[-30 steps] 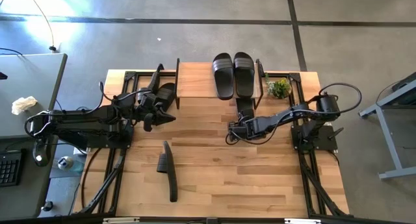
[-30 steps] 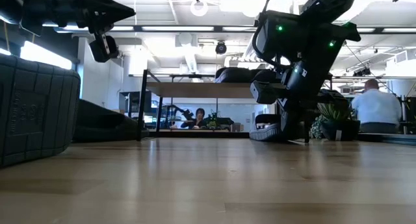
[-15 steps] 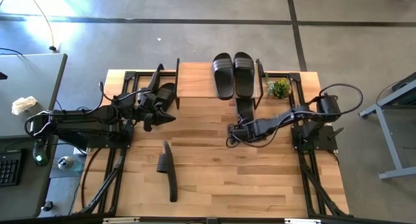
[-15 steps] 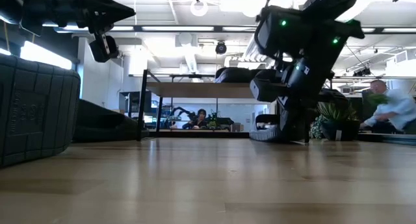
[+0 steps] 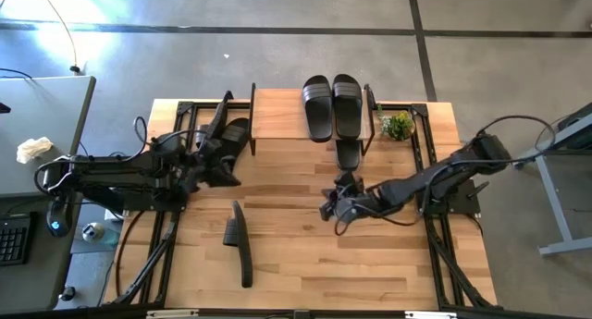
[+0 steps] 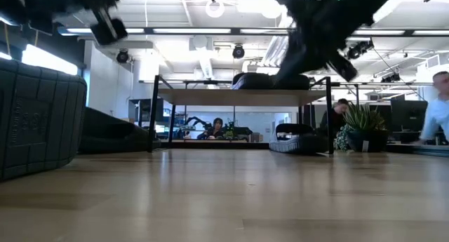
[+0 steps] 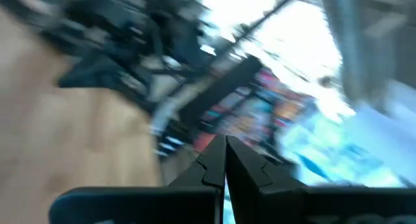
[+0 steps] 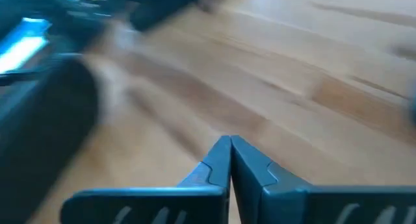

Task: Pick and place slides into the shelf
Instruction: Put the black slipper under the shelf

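The near half of the worktop (image 5: pixel 305 254) lies mostly bare, with only one slide on edge there, toward the left. The shelf (image 5: pixel 282 114) stands along the far edge, a small plant (image 5: pixel 398 127) just beside its right end.

On the shelf's top board sit two slides (image 5: pixel 331 104) side by side, at the right end. One slide (image 5: pixel 348 153) pokes out from under the board on the lower level, below that pair. Another slide (image 5: pixel 236 134) lies by the shelf's left end, partly hidden by the left arm. That makes five slides in sight.

The right claw (image 5: pixel 333 206) hovers empty over mid-worktop, fingers pinched together. The left claw (image 5: pixel 227 174) is likewise pinched together and empty, near the shelf's left end.
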`<state>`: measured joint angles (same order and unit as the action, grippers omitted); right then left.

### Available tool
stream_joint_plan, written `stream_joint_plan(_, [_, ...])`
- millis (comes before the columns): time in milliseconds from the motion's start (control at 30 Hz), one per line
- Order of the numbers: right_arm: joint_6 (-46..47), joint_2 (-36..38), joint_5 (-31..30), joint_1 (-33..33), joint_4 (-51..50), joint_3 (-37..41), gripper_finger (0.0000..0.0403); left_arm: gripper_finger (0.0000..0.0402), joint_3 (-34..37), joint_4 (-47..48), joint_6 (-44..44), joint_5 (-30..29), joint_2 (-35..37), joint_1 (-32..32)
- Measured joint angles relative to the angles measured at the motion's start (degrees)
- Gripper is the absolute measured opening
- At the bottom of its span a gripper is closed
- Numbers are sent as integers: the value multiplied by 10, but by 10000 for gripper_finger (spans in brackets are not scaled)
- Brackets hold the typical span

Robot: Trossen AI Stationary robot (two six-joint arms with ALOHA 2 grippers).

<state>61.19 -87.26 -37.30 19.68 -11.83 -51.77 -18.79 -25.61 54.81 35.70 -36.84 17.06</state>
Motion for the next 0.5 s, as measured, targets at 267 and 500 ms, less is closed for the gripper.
stream_joint_plan(267, [-74, 24, 1, 43, 91, 0, 0, 1, 0, -161, 73, 10, 0, -141])
stream_joint_plan(500, [-73, 23, -2, 52, 92, 0, 0, 0, -5, -128, 70, -135, 0, -299])
